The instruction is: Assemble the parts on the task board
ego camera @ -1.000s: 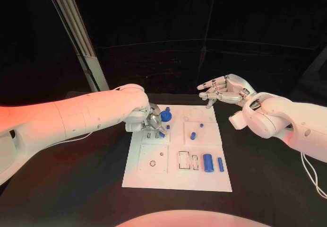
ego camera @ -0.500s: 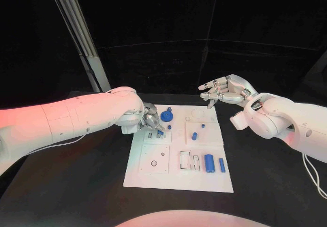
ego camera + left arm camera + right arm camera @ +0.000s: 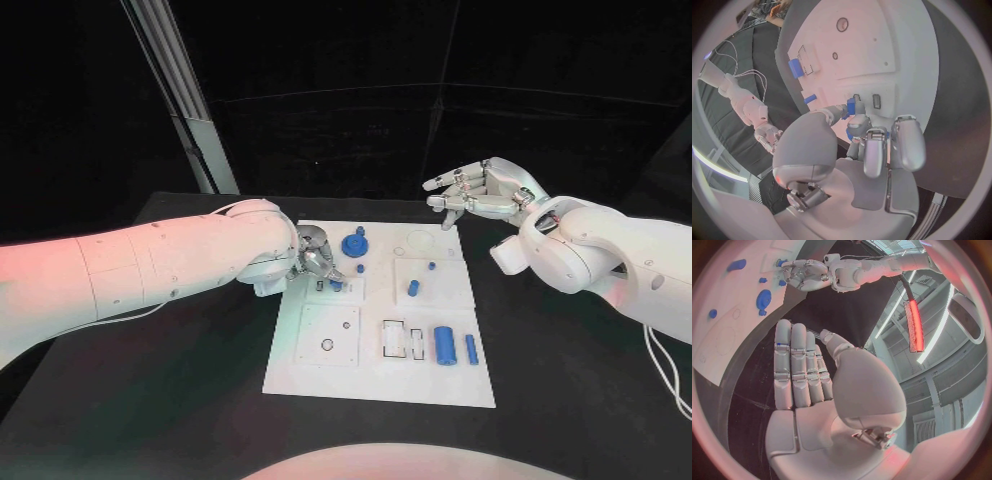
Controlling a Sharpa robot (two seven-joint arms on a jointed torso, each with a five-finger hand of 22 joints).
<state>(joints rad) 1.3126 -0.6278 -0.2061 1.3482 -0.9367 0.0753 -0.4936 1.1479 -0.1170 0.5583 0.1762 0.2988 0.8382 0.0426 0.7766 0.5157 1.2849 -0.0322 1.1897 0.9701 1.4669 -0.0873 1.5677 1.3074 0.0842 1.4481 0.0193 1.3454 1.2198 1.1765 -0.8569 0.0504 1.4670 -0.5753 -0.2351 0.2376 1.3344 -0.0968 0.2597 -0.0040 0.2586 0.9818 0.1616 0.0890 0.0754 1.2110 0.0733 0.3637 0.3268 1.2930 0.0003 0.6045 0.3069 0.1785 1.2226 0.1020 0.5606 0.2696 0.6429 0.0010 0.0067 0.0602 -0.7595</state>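
Note:
The white task board lies mid-table. My left hand sits low over its far left section, thumb and a finger pinching a small blue part right at the board's surface beside two narrow slots. My right hand hovers above the board's far right corner, fingers straight and together, holding nothing. On the board are a round blue part, small blue pegs, a short blue piece, a thick blue cylinder and a slim one.
A metal pole rises behind the table's far left corner. Black table surface surrounds the board on all sides. My left forearm lies across the table to the left of the board.
My left forearm has turned and dropped lower while its hand has shifted slightly left on the board with the blue part. The right hand has hardly moved.

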